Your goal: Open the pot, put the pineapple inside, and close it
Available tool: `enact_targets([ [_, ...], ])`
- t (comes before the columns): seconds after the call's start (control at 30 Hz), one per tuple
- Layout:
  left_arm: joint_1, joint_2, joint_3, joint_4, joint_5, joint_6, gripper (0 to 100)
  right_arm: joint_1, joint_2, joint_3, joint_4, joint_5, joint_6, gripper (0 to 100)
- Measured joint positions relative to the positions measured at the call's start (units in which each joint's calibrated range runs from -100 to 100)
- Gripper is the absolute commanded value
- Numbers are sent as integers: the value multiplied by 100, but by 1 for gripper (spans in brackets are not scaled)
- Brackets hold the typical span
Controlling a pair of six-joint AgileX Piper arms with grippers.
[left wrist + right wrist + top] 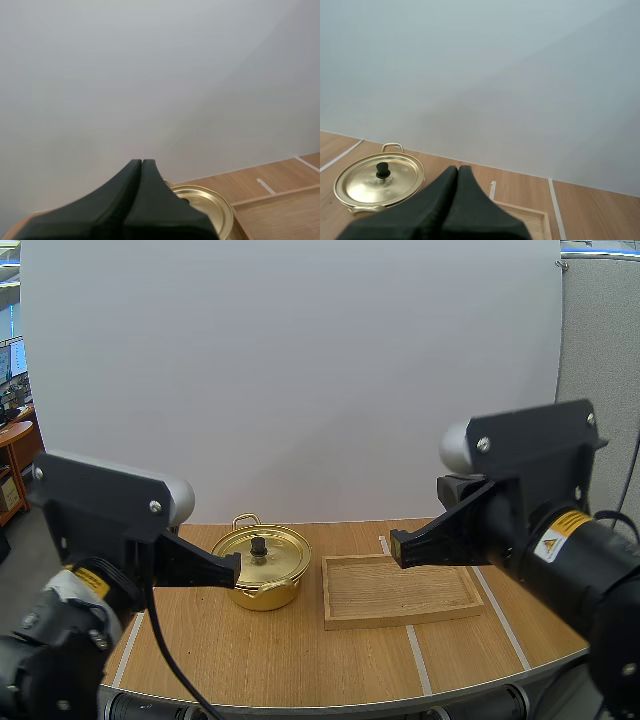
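Wooden table point(250, 660): lidded gold pot point(263, 582) just beside wooden tray point(400, 592).

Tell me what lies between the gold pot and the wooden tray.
Nothing sits there: the high view shows a strip of bare table between the pot and the wooden tray.

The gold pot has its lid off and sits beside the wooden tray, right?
No, the lid is on the gold pot, as the right wrist view shows. The pot does sit beside the wooden tray.
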Motion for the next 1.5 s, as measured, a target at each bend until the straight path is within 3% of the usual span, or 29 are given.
enact_targets([
  [0.27,0,0,1065,0,-1855,-70,0,0,12,1443,-58,-940,0,0],
  [0.73,0,0,2245,-12,-2103,-121,0,-9,1,3010,-70,-3057,0,0],
  [1.2,8,0,2254,-117,-2060,-241,0,-21,1,3362,-60,-3079,0,0],
  [1.27,75,0,2254,-127,-987,-276,0,-172,1,3362,45,-2898,0,0],
  [1.5,98,0,2258,-136,-598,-360,0,-246,1,3362,277,-2754,0,0],
])
